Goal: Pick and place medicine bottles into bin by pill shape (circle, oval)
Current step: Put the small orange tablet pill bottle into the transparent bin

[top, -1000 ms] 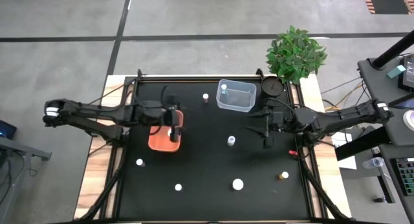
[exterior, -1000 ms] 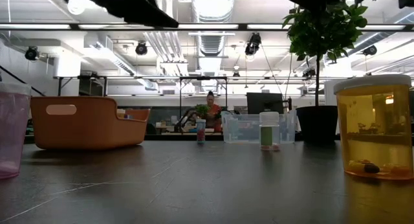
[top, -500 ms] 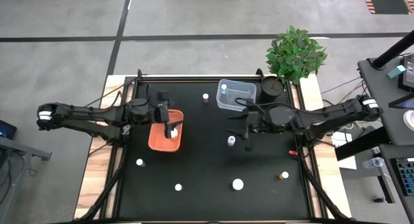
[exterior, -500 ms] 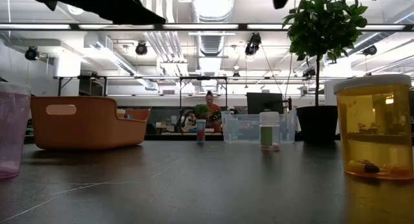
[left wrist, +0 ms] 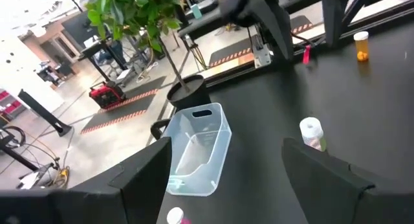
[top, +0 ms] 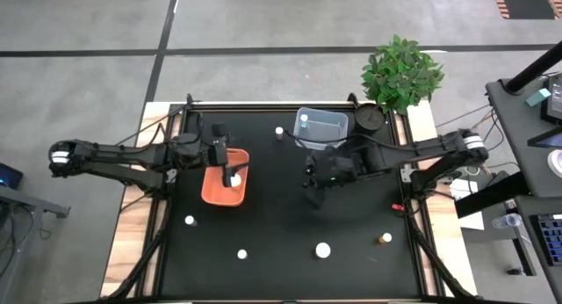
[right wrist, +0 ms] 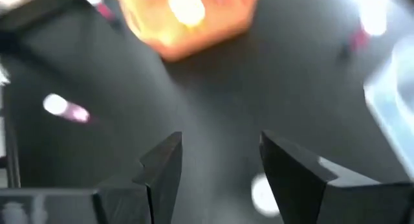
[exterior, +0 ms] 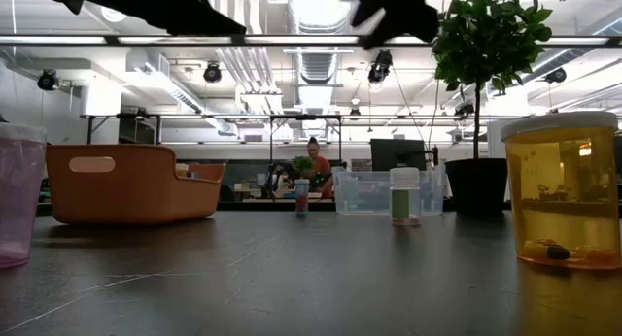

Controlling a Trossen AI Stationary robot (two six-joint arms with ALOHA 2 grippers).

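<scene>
Left gripper [top: 230, 175], spread wide, above orange bin [top: 213, 188] holding white-capped bottle [top: 234, 178].

We count two bins: one orange plastic bin [top: 225, 177] and one clear plastic bin [top: 321, 129]. Small cylindrical medicine bottles [top: 323, 249]: eight in the high view. One green potted plant [top: 400, 72].

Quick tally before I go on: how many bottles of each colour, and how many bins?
Other white-capped bottles: 6
Amber bottles: 2
Bins, the orange bin and the clear bin: 2
Total: 10
</scene>
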